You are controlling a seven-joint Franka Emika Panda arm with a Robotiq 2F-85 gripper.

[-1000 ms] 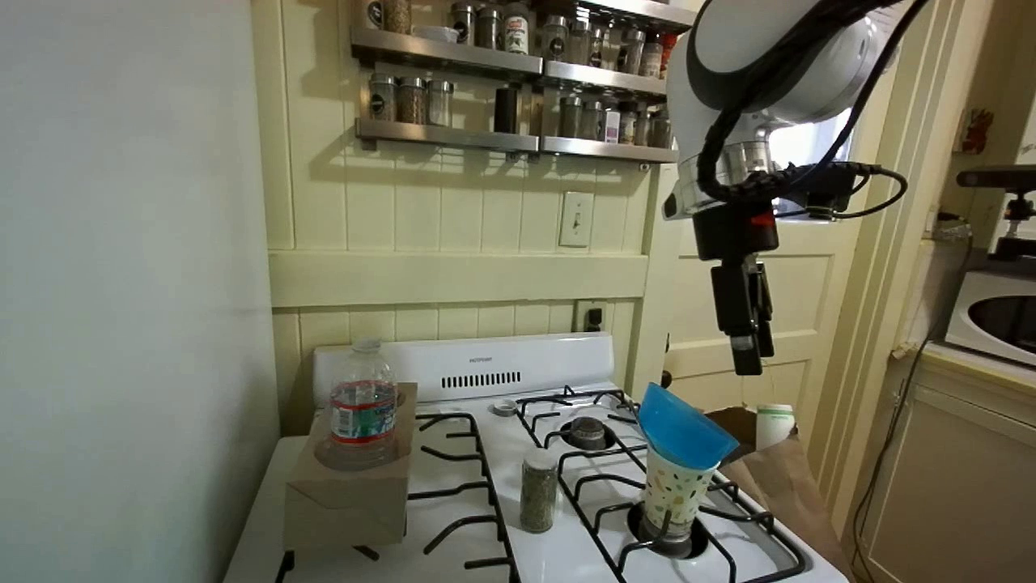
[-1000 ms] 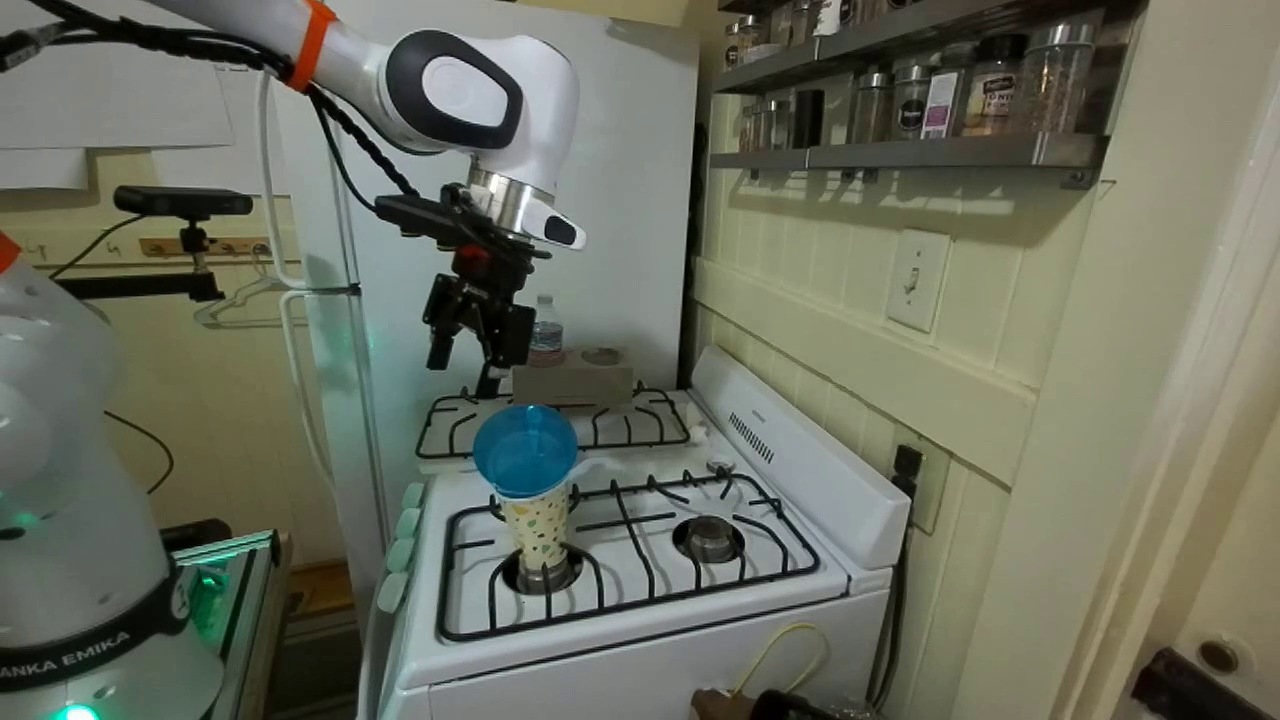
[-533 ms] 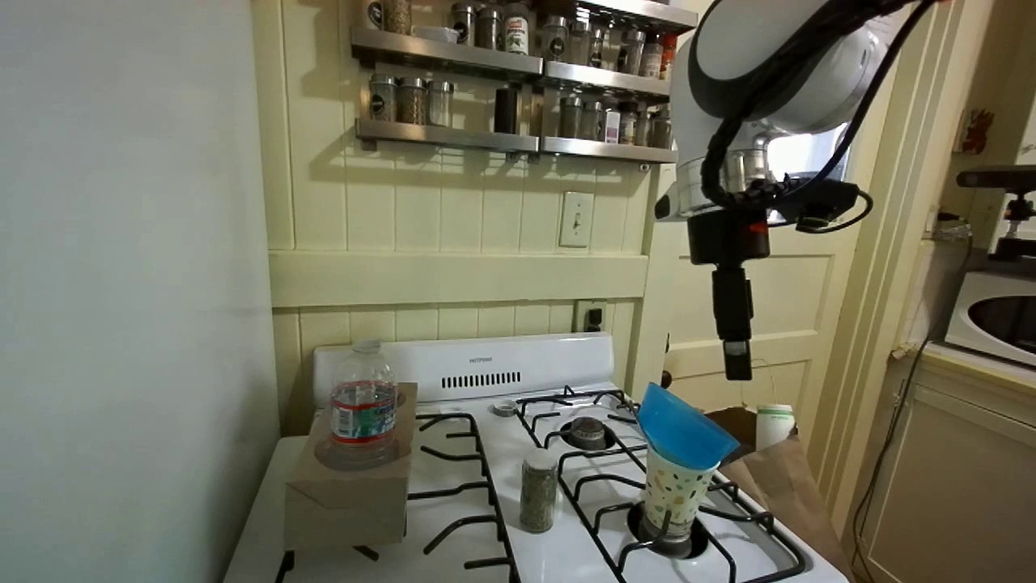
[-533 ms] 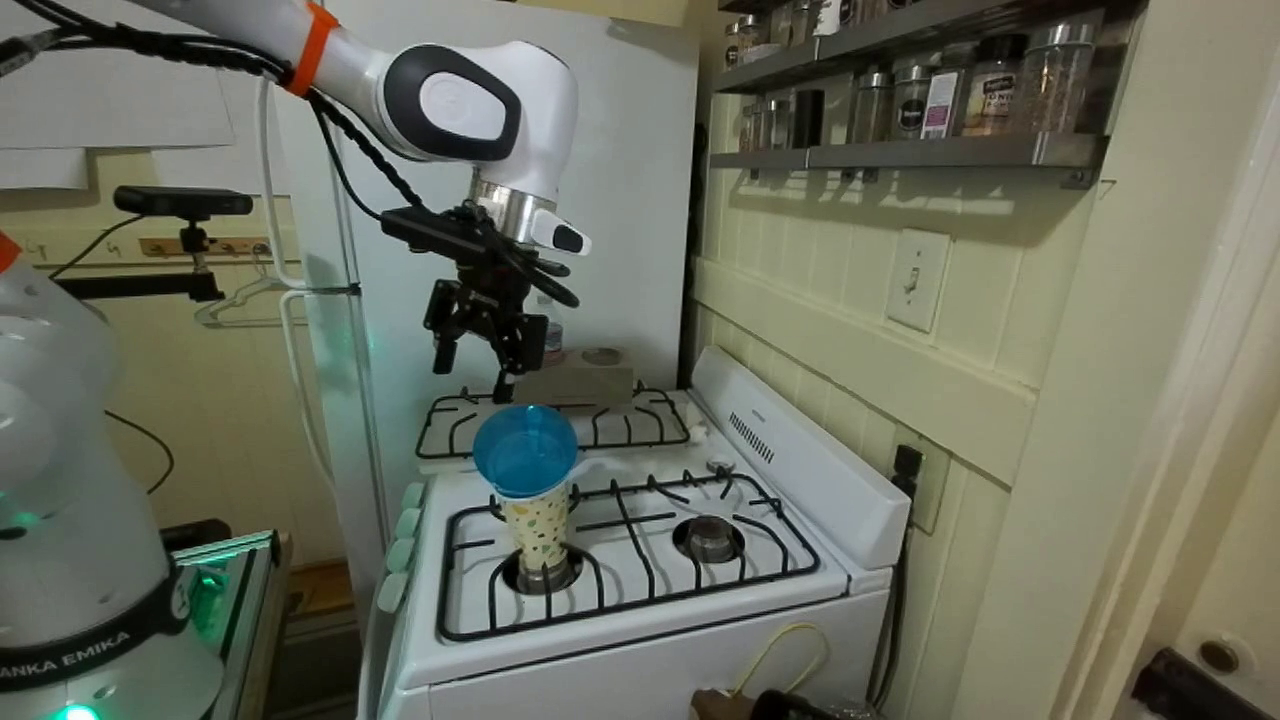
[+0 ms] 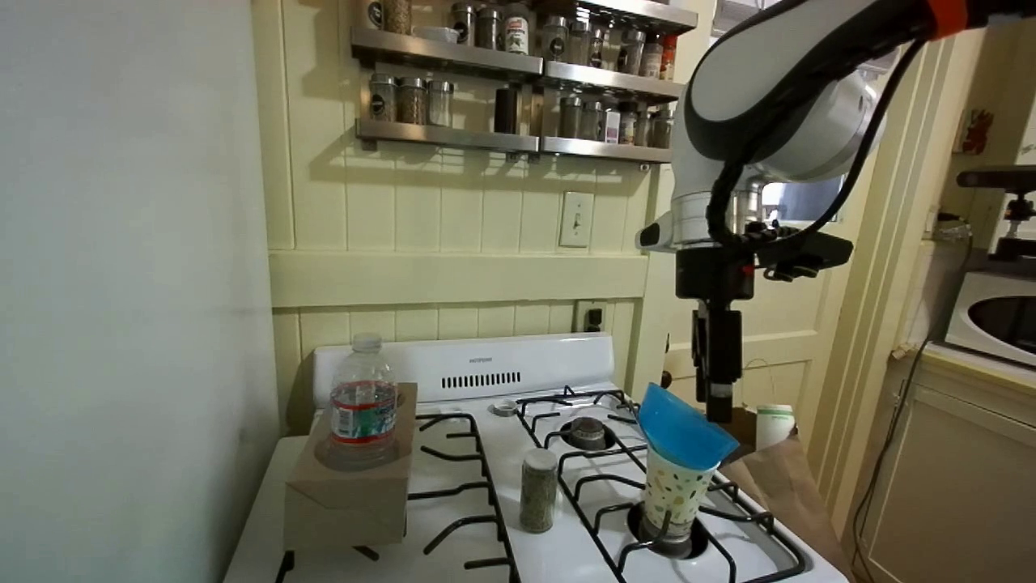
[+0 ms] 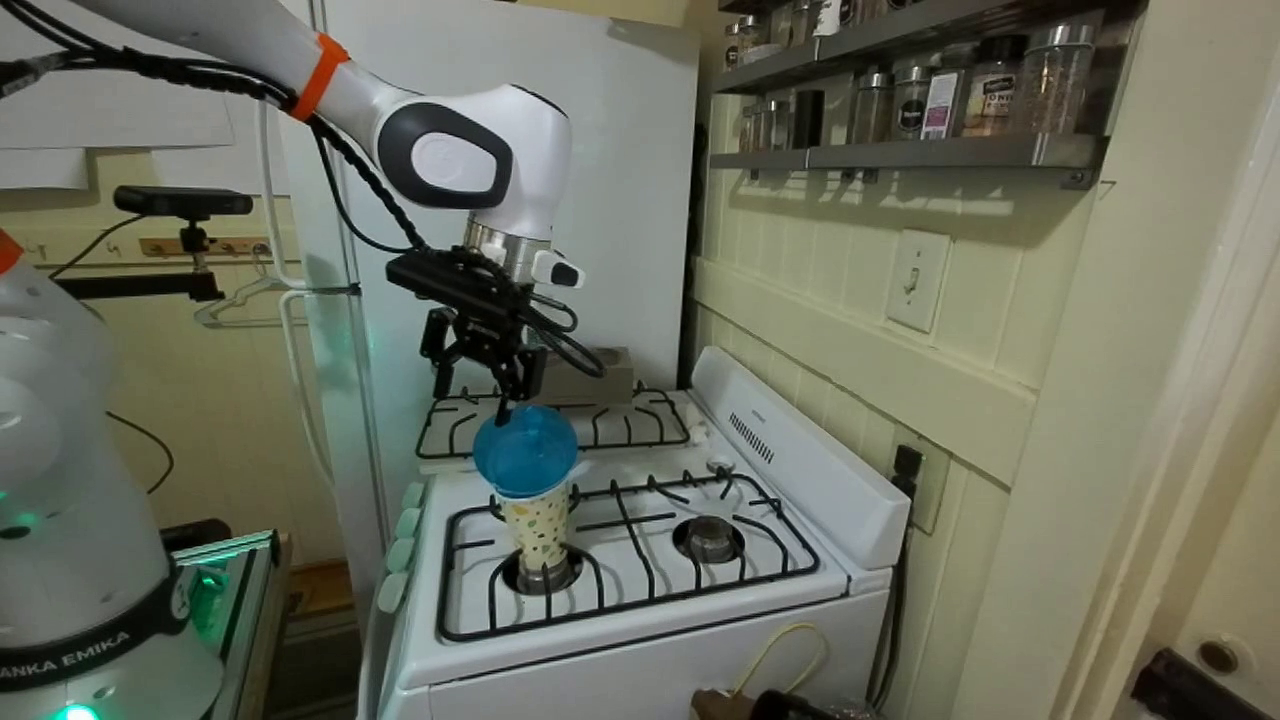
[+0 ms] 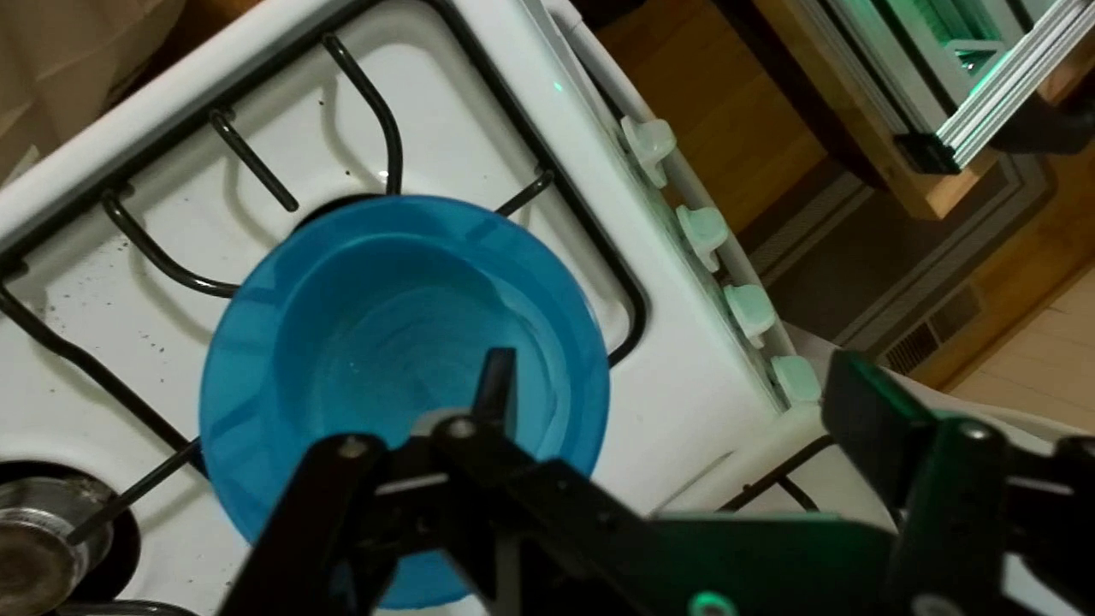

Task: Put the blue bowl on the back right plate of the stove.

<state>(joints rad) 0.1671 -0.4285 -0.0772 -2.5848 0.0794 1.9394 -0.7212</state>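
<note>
The blue bowl (image 5: 684, 431) rests tilted on top of a cream patterned cup (image 5: 676, 494), which stands on the front right burner; both also show in an exterior view, the bowl (image 6: 525, 455) above the cup (image 6: 538, 525). My gripper (image 6: 472, 402) is open and empty, pointing down just above the bowl's far edge. In the wrist view, one finger of the gripper (image 7: 680, 393) overlaps the inside of the bowl (image 7: 376, 325); the other is outside it. I cannot tell whether a finger touches the rim. The back right plate (image 6: 710, 540) holds nothing; it also shows in an exterior view (image 5: 587, 433).
A spice jar (image 5: 538, 490) stands between the grates. A water bottle (image 5: 363, 405) stands on a cardboard box (image 5: 348, 510) over the left grate. The stove's raised back panel (image 6: 800, 460) and the spice shelves (image 6: 960, 152) are at the wall. Green knobs (image 7: 703, 233) line the front.
My gripper has come down toward the bowl, turning a little, and its fingers now reach the height of the bowl's upper rim. The bowl and cup have not moved.
</note>
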